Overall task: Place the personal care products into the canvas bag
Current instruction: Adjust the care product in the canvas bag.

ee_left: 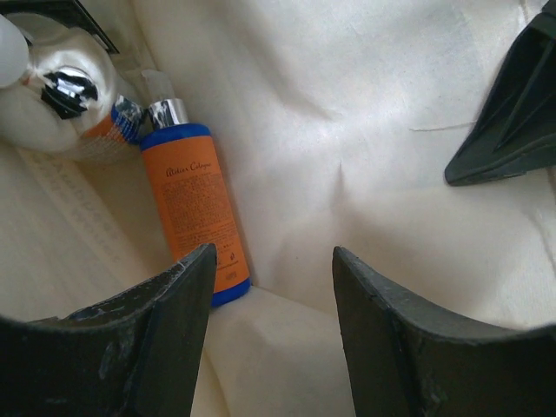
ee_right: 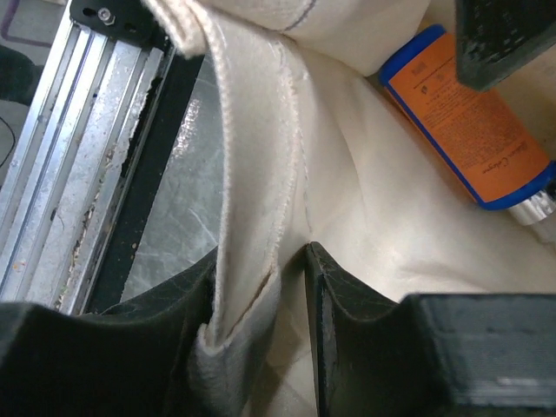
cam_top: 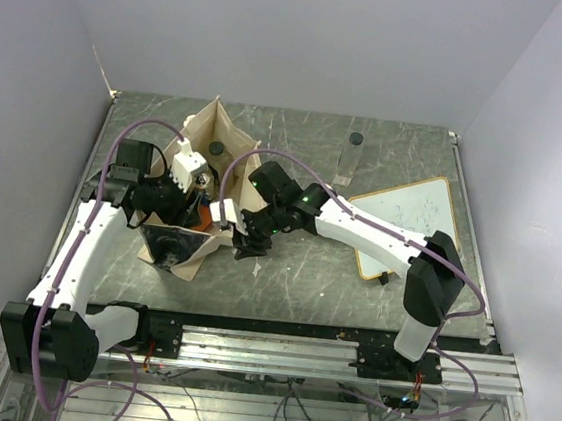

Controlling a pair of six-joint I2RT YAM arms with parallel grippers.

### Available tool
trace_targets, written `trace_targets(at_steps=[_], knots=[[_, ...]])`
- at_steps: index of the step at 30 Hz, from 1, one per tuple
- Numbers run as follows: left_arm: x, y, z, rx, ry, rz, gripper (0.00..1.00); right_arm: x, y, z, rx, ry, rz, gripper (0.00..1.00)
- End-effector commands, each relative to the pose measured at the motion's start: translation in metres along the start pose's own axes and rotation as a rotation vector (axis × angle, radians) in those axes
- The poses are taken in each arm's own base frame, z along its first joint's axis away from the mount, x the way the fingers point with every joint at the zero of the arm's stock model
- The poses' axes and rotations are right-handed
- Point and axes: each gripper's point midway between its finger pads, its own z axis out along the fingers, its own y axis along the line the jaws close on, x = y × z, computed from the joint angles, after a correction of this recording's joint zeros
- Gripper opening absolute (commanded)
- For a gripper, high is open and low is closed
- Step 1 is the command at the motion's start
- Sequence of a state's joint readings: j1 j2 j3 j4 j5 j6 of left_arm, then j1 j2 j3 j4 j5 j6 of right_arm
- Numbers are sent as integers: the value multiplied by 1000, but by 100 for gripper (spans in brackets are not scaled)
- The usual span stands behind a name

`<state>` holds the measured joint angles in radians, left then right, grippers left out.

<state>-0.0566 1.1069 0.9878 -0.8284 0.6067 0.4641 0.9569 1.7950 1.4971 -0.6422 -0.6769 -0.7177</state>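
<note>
Already the blue-and-orange bottle lies inside the canvas bag, leaning on the cloth wall, with the silver bottle touching its cap end. My left gripper hangs inside the bag above them, its fingers spread with nothing between them. My right gripper pinches the bag's cloth wall at the rim; I judge this grip is there to keep the limp mouth pulled open and upright, so the other arm can pass in and out without the cloth folding over. Out on the table, well apart from the bag, a clear bottle with a dark cap waits to be fetched, beside the whiteboard.
</note>
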Motion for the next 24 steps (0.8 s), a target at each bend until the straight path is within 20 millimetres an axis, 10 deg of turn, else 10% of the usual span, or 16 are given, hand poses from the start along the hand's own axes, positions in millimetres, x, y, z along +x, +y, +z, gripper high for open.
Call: trace_targets(at_steps=[1, 24], knots=[[-11, 0, -2, 8, -61, 77, 66, 24, 3, 16, -14, 29, 30, 36], [-71, 11, -39, -45, -116, 273, 70, -64, -17, -45, 104, -92, -37, 69]])
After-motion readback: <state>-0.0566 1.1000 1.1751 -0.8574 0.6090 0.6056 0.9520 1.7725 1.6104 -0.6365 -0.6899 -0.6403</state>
